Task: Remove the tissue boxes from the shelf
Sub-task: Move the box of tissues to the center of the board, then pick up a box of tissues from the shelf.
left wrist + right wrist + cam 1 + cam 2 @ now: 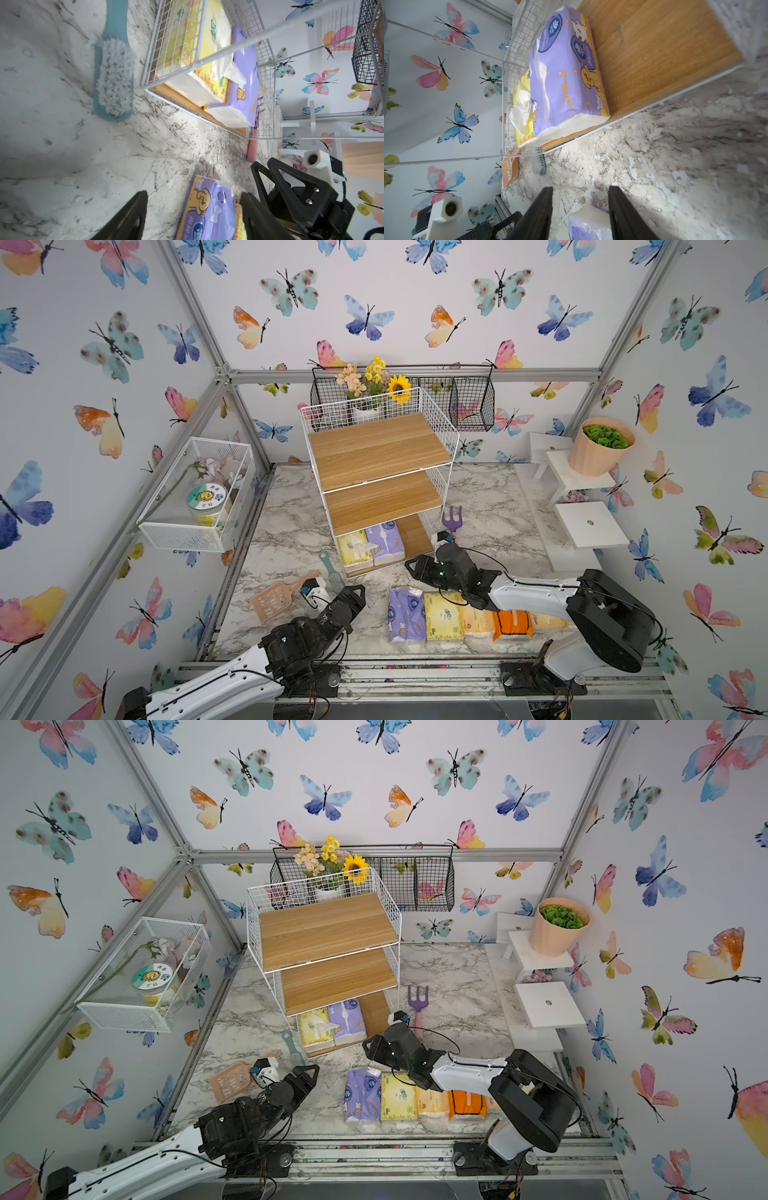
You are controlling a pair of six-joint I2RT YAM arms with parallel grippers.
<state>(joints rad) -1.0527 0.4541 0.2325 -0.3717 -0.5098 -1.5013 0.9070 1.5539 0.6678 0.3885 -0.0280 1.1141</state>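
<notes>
The shelf (pixel 380 452) (pixel 328 928) stands at the back middle of the marble table. Two tissue boxes lie side by side on its bottom board, a yellow pack (pixel 353 549) (pixel 199 41) and a purple pack (pixel 388 541) (pixel 566 68). Several more packs lie in a row on the table in front, purple (pixel 405 616) at its left end and orange (pixel 513 624) further right. My left gripper (pixel 353 601) (pixel 193 199) is open just left of the table's purple pack (pixel 209 209), not gripping it. My right gripper (pixel 419 562) (pixel 580 191) hangs open before the bottom board, holding nothing.
A teal brush (pixel 332 568) and a peach scoop (pixel 276 599) lie left of the shelf's foot, and a purple rake (pixel 452 520) lies at its right. A white mesh box (pixel 195 497) hangs on the left wall. White steps (pixel 590 526) carry a plant pot at the right.
</notes>
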